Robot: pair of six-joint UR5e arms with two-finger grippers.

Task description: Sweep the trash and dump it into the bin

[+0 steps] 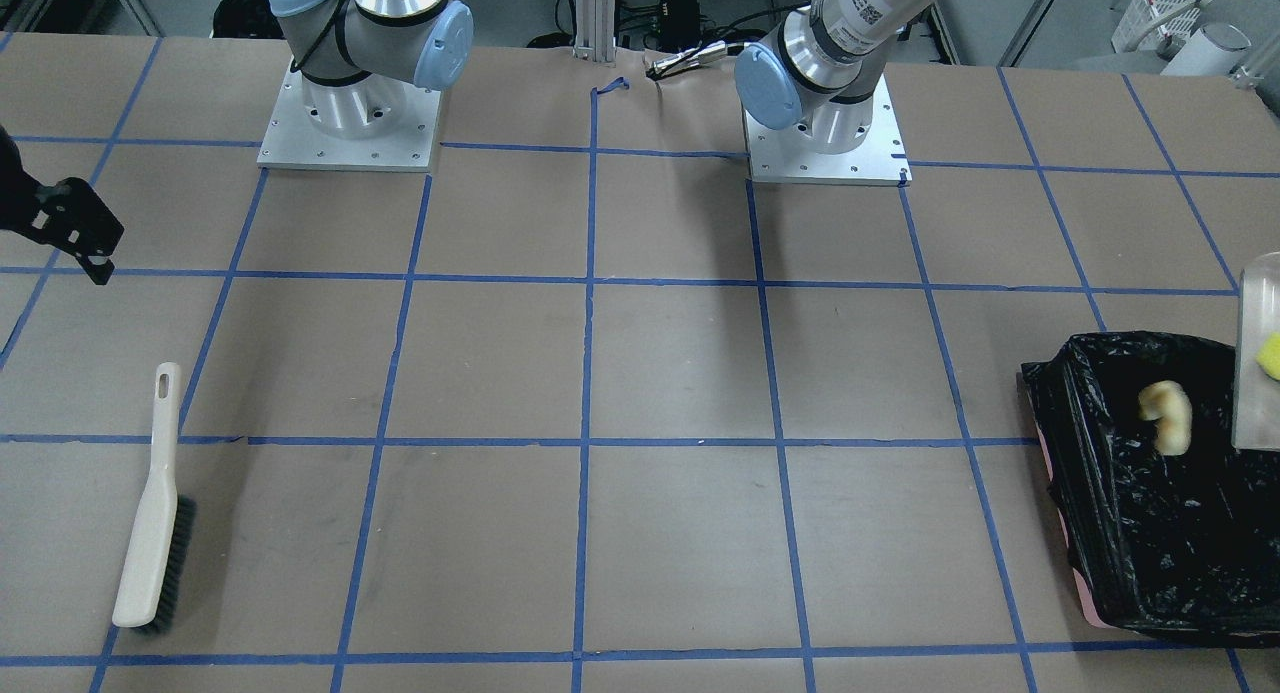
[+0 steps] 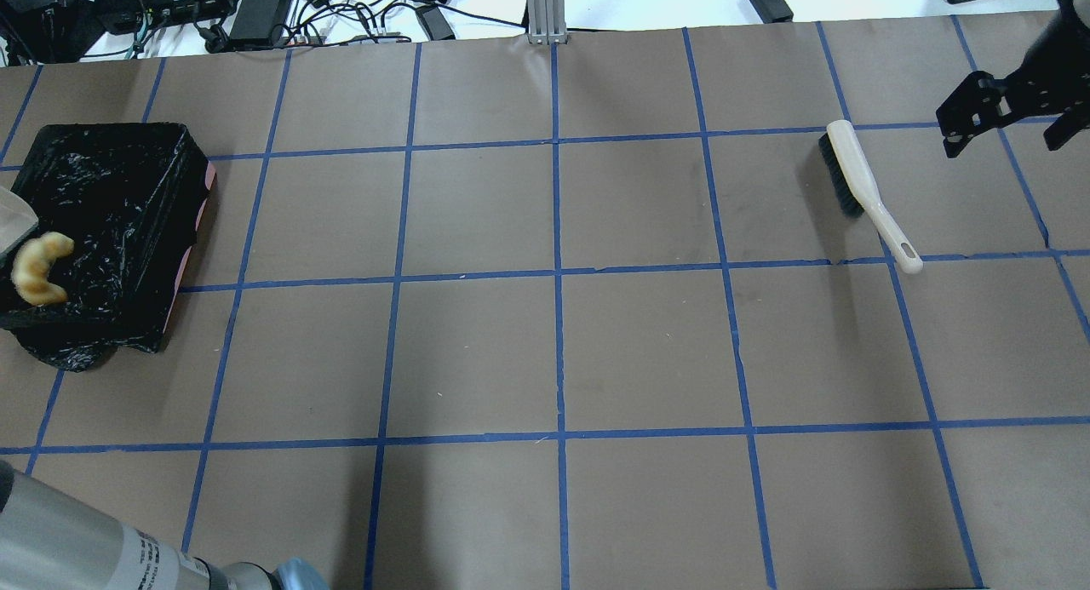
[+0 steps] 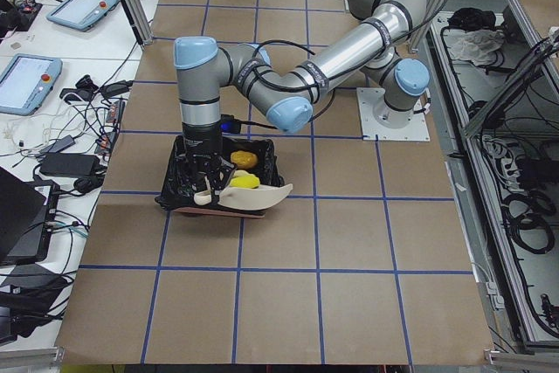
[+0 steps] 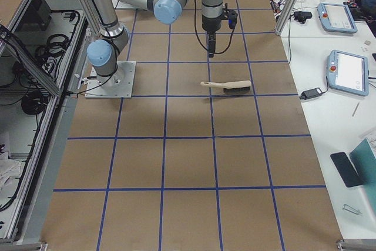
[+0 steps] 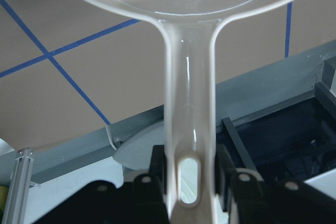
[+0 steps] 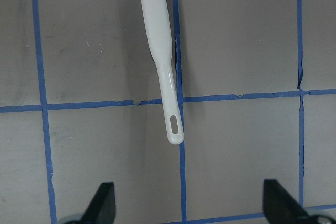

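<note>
Bin (image 2: 128,181), black-lined with a pink base edge, is set at the worktop's (image 2: 553,352) left end. A croissant-like piece (image 2: 36,268) is seen inside it against the liner. The left tool (image 5: 190,174) is clenched on the handle of the beige dustpan (image 3: 258,198), fingers pressed on both sides of the handle. The pan is held tilted over the bin, with the yellow sponge (image 1: 1272,356) on it. The sticker (image 2: 157,564) on the left arm carries print too small to be read. Further right, the brush (image 2: 860,186) is laid flat on the worktop, bristles sideways. The right tool (image 6: 191,208) is spread wide and holds nothing; it is hung above the brush handle's end, not touching it.
</note>
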